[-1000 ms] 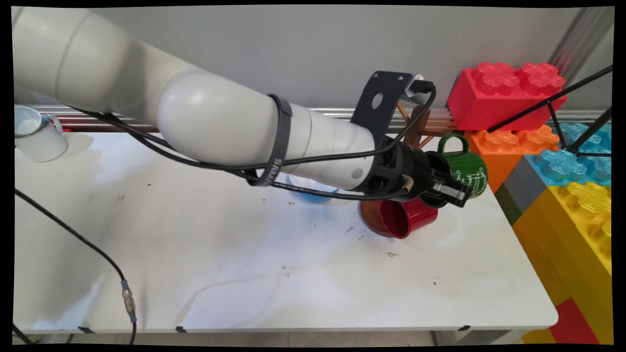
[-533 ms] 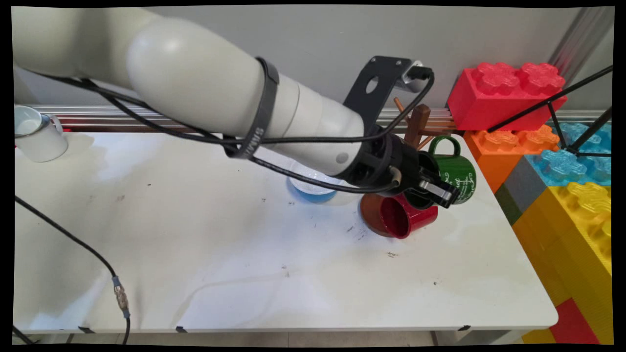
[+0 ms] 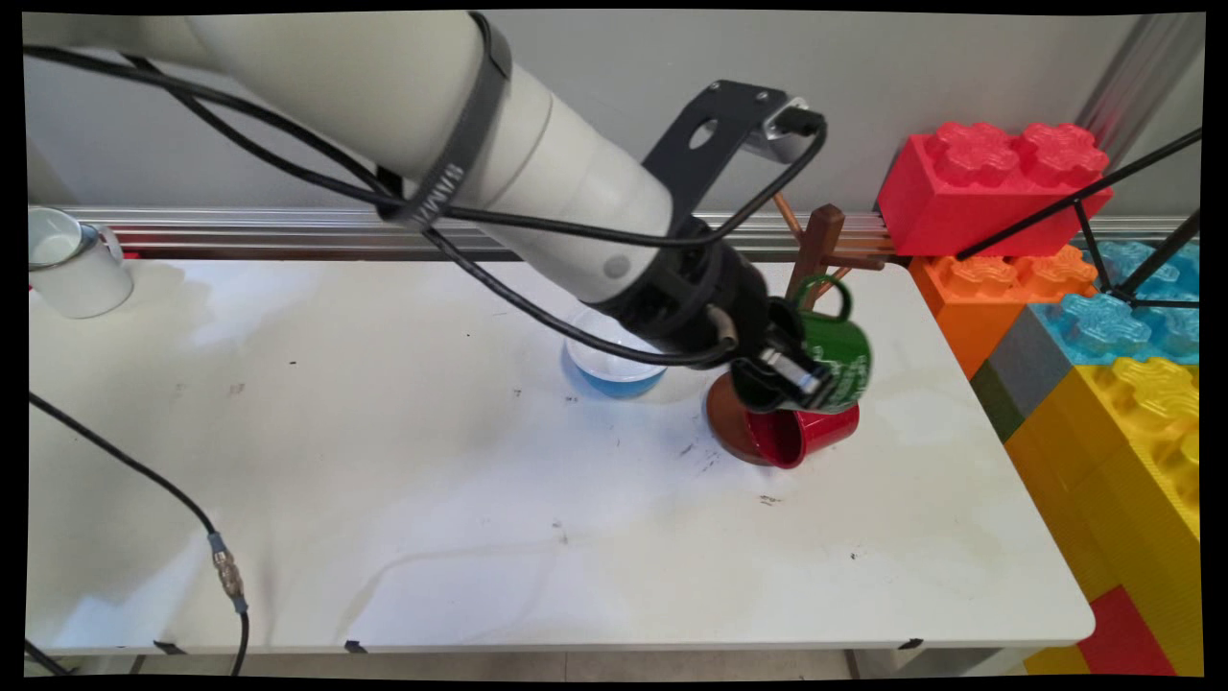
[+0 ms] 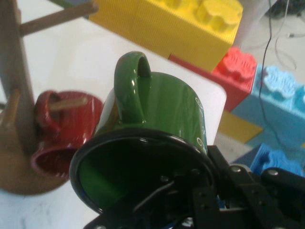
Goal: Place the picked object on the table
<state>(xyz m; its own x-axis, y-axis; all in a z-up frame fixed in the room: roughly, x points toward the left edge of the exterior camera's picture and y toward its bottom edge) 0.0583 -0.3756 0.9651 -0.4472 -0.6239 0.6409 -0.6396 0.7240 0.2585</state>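
My claw [image 3: 804, 376] is clamped on the rim of the green mug [image 3: 837, 350], held tilted in the air, handle upward. Just below hangs a red mug [image 3: 798, 437] on the wooden mug tree [image 3: 815, 248]. A blue bowl [image 3: 614, 369] sits on the worktop [image 3: 432, 499] nearby.

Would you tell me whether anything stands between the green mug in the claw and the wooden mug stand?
Nothing visible does. The green mug sits close beside the mug stand; the red mug hangs on a lower peg just beneath it.

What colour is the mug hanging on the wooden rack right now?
Red mug, hung by its handle on a rack peg; clearest in the hand view.
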